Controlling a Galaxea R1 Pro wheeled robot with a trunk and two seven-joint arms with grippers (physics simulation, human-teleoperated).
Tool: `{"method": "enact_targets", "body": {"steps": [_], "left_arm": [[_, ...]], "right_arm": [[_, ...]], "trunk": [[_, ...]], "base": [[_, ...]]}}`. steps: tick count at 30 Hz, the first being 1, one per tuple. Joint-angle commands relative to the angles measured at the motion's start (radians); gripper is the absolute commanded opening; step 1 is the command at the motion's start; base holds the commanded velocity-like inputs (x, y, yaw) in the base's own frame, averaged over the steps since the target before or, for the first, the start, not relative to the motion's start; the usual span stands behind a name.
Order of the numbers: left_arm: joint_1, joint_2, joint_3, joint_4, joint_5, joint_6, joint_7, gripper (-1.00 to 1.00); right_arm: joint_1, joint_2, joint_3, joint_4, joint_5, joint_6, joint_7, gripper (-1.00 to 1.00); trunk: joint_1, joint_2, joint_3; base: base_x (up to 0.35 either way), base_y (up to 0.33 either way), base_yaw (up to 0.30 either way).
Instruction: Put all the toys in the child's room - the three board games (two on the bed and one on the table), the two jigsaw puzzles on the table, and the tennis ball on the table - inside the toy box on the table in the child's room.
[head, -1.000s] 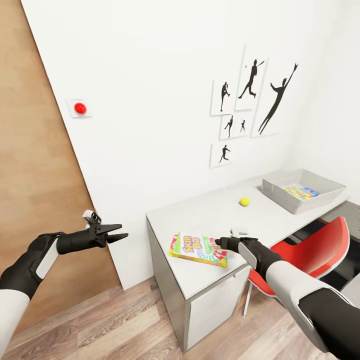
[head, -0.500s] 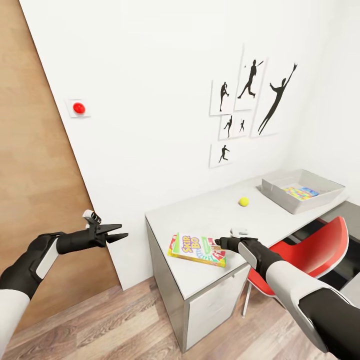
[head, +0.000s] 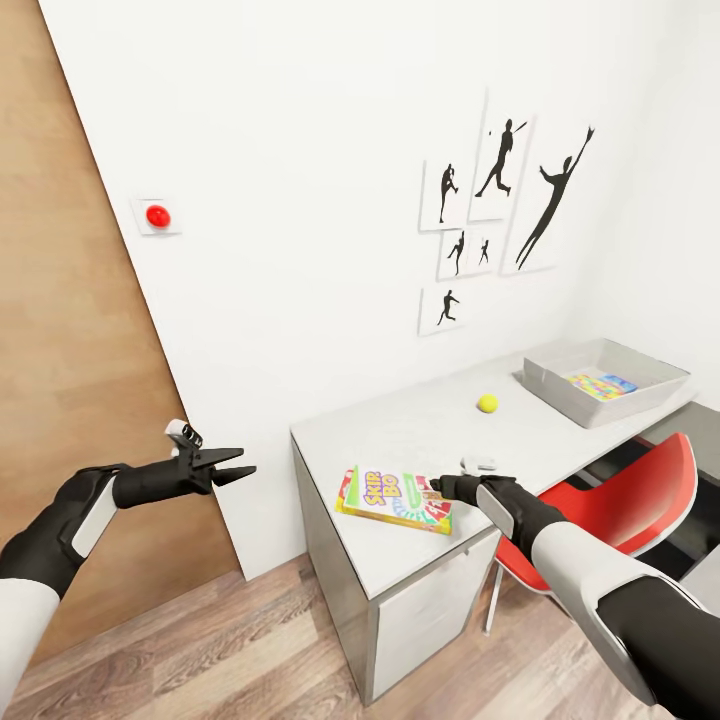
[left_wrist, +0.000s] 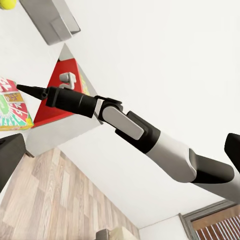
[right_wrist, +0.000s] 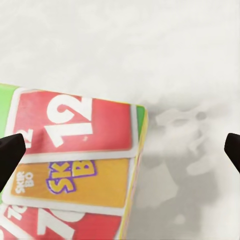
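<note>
Both arms unmoved, right gripper at SKIP BO box

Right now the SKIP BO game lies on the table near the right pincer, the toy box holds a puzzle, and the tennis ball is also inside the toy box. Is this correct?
Not quite. The tennis ball is not inside the toy box; the head view shows it on the table, apart from the box. The rest holds: the SKIP BO game lies near the right pincer, and a puzzle is in the box.
</note>
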Motion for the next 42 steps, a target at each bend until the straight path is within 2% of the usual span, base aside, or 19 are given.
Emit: {"method": "enact_targets", "body": {"steps": [1,8,28,42], "left_arm": [[-0.001,0.001,-0.003,0.0,0.002,0.011,-0.004,1.0],[-0.001,0.001,-0.004,0.0,0.002,0.011,-0.004,1.0],[0.0,0.001,-0.001,0.0,0.002,0.011,-0.005,1.0],[-0.001,0.001,-0.001,0.0,0.002,0.011,-0.004,1.0]], "right_arm": [[-0.001,-0.001,0.003,-0.001,-0.001,0.005,0.002,1.0],[-0.001,-0.001,0.004,-0.001,-0.001,0.007,0.003,1.0],[-0.001,0.0,0.004,-0.002,-0.001,0.006,0.003,1.0],[-0.001,0.0,0.004,-0.003,0.001,0.001,0.003,1.0]], "trunk": [[0.0,-0.001,-0.001],[0.0,-0.001,-0.005],[0.0,-0.001,-0.037],[0.0,-0.001,-0.039]], "base": [[0.0,0.0,0.0],[0.0,0.0,0.0],[0.0,0.023,0.0],[0.0,0.04,0.0]]}}
